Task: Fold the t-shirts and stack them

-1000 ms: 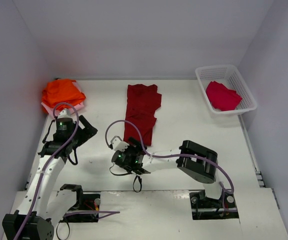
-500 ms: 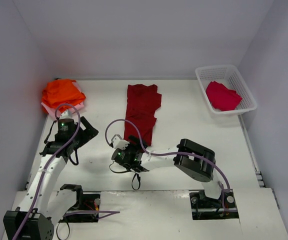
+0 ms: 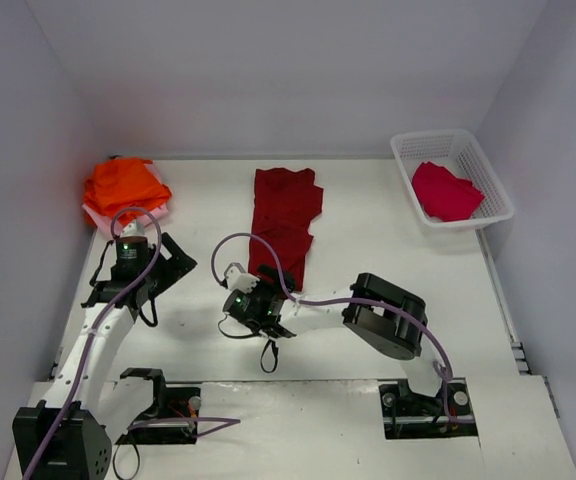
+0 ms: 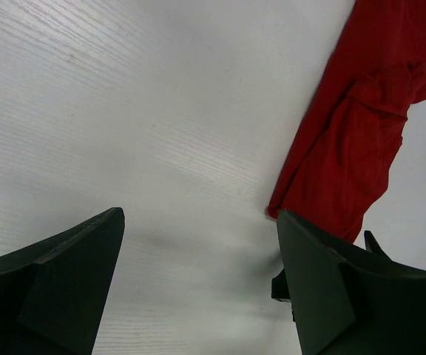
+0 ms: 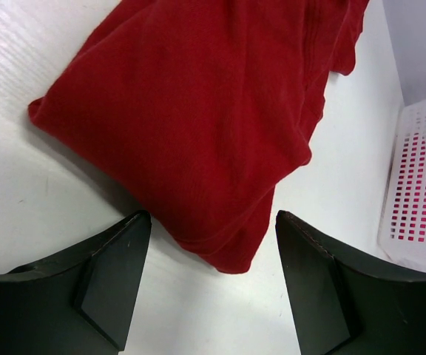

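This dark red t-shirt [image 3: 285, 225] is soft, light, floppy cloth that'll sag wherever it isn't held, so I'd pinch a near hem corner. It lies lengthwise mid tabletop [image 3: 388, 270], reaching toward the far edge. The right gripper [image 5: 211, 222] is part open and empty, with the hem just ahead of its fingers, maybe touching, hard to say. The left gripper [image 4: 198, 222] gapes empty too, left of the shirt.

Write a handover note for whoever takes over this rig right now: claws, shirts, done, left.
Left claw: open, over the table, left of the dark red shirt.
Right claw: open, at that shirt's near end, gripping nothing.
Done: Orange shirts piled on a pale pink one, far left corner.
Crimson shirt in the basket.
Left: finish folding the dark red shirt, fold the crimson one, stack both.
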